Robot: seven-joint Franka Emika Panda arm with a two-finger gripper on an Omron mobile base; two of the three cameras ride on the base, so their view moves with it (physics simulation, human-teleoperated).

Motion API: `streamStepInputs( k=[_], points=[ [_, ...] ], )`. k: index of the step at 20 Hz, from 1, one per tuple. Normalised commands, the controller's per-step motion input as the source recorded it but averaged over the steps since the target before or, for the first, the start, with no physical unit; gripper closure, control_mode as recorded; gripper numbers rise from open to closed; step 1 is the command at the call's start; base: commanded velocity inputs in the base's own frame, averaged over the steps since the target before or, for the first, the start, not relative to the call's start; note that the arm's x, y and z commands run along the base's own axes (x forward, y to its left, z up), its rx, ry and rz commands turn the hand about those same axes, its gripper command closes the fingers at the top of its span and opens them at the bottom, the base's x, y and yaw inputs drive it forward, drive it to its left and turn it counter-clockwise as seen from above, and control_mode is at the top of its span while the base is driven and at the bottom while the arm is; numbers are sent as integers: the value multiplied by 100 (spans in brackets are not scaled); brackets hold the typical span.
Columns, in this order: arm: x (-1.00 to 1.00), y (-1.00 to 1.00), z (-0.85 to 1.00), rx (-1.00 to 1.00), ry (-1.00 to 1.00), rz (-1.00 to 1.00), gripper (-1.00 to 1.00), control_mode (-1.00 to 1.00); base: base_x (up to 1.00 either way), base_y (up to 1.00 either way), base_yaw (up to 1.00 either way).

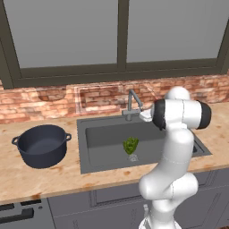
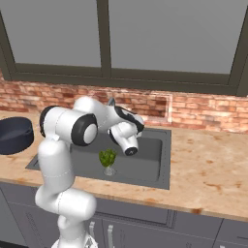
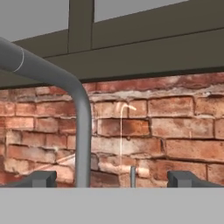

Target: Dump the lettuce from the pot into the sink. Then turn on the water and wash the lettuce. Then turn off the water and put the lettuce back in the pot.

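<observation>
Ruffled green lettuce (image 1: 130,145) sits on the dark recessed sink (image 1: 94,159) floor, left of it the round navy pot (image 1: 41,145) on speckled wood; behind, the gripper (image 3: 114,179), jaws apart, faces the curved grey faucet (image 3: 74,113) and rough brick wall (image 3: 175,127)

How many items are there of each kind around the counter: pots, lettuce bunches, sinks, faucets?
Pot: 1, empty, on the counter left of the sink
Lettuce: 1, in the sink basin
Sink: 1
Faucet: 1, at the sink's back edge
Total: 4
</observation>
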Motion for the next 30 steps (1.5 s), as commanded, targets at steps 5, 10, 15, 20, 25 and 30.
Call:
streamStepInputs(
  k=[5,10,15,20,25,30],
  points=[
    [16,0,0,3,0,0,-100,-100,0,0,0],
    [21,0,0,3,0,0,-100,-100,0,0,0],
    [16,0,-1,3,0,0,-100,-100,0,0,0],
    [12,0,-5,2,0,0,-100,-100,0,0,0],
    [9,-3,-9,2,0,0,-100,-100,0,0,0],
    [14,-23,-15,6,0,0,-100,-100,0,0,0]
  ],
)
